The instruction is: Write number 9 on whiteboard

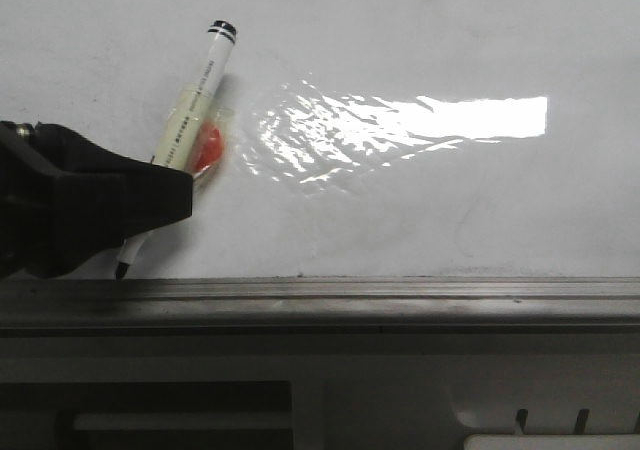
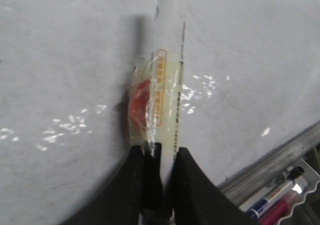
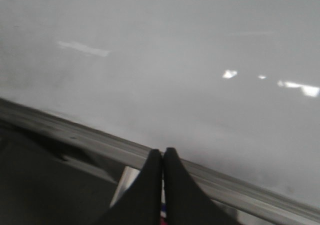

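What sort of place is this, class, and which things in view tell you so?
Probably a classroom or lab writing station: a big glossy whiteboard with a grey rail, a marker in the left gripper, spare markers in a tray.

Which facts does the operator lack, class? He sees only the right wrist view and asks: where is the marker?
Observer: The left gripper holds the white marker, jaws shut on its barrel.
Operator: Is the 9 written yet?
Observer: No. The front view shows no black stroke on the whiteboard, and the marker's tip is low on the left, just above the grey rail.
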Controlling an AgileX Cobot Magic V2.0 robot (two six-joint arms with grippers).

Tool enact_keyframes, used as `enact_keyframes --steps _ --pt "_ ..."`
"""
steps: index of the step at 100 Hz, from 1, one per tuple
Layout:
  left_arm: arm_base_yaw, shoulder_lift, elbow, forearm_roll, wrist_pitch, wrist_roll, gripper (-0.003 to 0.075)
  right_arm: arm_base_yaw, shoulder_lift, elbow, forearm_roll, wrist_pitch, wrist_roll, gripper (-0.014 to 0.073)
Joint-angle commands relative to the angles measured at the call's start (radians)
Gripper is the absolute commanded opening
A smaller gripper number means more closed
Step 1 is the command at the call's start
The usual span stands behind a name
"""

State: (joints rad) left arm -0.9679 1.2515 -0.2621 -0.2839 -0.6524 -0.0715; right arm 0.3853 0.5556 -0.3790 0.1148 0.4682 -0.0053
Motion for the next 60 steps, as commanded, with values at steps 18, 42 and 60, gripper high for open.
enact_keyframes --steps 18,42,60 --pt "-0.006 -0.143 -0.024 0.321 -0.063 0.037 -0.0020 0.352 0.247 -0.275 0.062 -0.059 -0.005 0.0255" --pt "-0.006 -0.180 -0.024 0.499 -0.062 0.141 -0.0020 0.522 0.363 -0.426 0.035 -0.106 -0.012 0.0367" --pt "-0.006 -0.180 -0.021 0.545 -0.062 0.144 -0.0020 0.522 0.403 -0.460 0.043 -0.116 -0.012 0.0356"
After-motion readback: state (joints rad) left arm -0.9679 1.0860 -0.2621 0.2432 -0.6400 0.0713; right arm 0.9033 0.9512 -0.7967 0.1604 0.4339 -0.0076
